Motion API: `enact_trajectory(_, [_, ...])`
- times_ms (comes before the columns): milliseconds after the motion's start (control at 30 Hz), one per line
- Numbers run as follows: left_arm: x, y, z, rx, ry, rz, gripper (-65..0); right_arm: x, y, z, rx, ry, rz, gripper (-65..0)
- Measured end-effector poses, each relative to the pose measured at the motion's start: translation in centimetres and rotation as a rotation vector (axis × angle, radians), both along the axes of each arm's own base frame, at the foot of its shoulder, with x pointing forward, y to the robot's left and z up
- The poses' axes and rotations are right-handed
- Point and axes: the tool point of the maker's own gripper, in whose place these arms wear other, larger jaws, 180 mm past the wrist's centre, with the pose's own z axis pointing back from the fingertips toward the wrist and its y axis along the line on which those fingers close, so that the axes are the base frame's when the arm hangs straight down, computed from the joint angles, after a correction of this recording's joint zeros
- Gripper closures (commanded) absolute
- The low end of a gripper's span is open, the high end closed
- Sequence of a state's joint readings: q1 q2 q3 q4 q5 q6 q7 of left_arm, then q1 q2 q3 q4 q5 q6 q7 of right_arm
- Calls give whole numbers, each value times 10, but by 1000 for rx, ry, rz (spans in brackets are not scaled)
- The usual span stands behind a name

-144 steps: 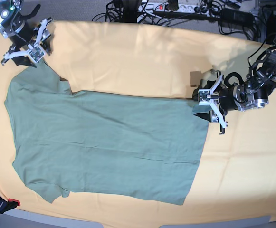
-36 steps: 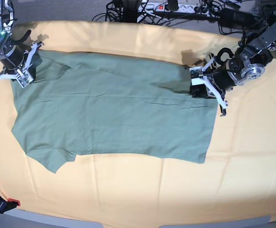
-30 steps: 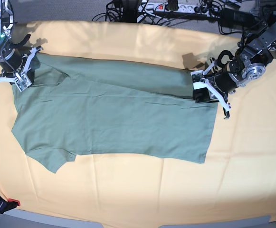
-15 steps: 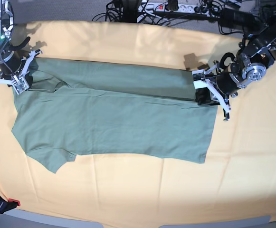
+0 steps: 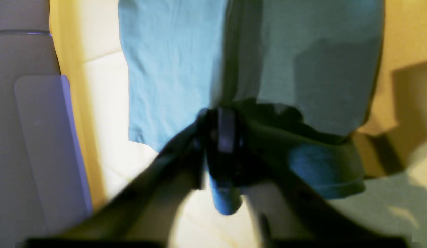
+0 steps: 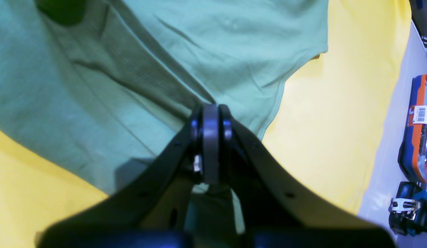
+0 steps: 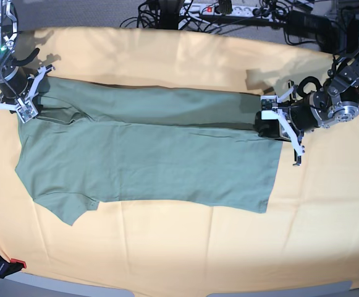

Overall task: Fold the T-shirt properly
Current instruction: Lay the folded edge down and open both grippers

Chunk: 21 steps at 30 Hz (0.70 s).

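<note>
T-shirt (image 7: pixel 148 154) spread flat on the yellow cloth (image 7: pixel 185 247), long axis running side to side in the base view: neck and sleeves toward that view's left, hem toward its right. Far long edge folded over onto the body as a narrow band. No print, no lettering on the fabric.

Right gripper (image 7: pixel 20 93) at the shoulder end, jaws pressed tight together on a pinch of T-shirt (image 6: pixel 137 69) (fabric drawn into creases right at the tips in the wrist view).

Left gripper (image 7: pixel 282 124) at the hem corner of the folded band. Wrist view blurred: dark fingers close together at the hem, T-shirt (image 5: pixel 254 62) right against them, but grip or release not clear enough to tell.

Outward: cloth bare on all sides of the T-shirt. Tangle of black cables (image 7: pixel 167 15) and a white power strip (image 7: pixel 222 8) past the cloth's far edge. Small red-and-black clamp (image 7: pixel 3 266) at the near left corner. Orange and black tool (image 6: pixel 418 127) beside the cloth in the right wrist view, with a white barcode sticker, its writing too small to read.
</note>
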State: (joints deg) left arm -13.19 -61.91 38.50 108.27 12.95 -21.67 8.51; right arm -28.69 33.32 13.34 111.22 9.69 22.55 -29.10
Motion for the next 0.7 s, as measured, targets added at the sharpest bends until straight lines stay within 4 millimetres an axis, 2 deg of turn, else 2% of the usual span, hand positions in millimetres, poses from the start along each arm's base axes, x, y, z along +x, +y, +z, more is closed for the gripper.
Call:
enact_trajectory(67, [0,0,0,-2,0,1,-311,0,0,0,3,-1,-1,-259])
enact_trajectory(100, [0,0,0,0,-1,1,-352,0,0,0,0,0,0,-332])
enact_trajectory(133, [0,0,0,0,0,1,-360,1,0,1,1,-3,-1,-363])
enact_trajectory(233, [1,3,4,11,7,-4,-360,8,-1,6,-5,-24,-3,-362])
enact_trajectory(333, [3,2,23,4,22,-10,-360,7,6,7,-32,18,62,-357])
enact_trajectory(400, [-9,-1,34,2,88,-55,-358,-4,20,5,-17,85,135,-357])
enact_trajectory(500, [-43,2,36,47,233,-148,-355,-23,37,3,-8,174,234,-357])
enact_trajectory(567, [-51,2,39,36,261,-153,-355,-37,43,2,-9,217,276,-357])
enact_trajectory(700, [-54,10,34,54,272,-133,-355,-57,31,-9,-73,294,288,-357])
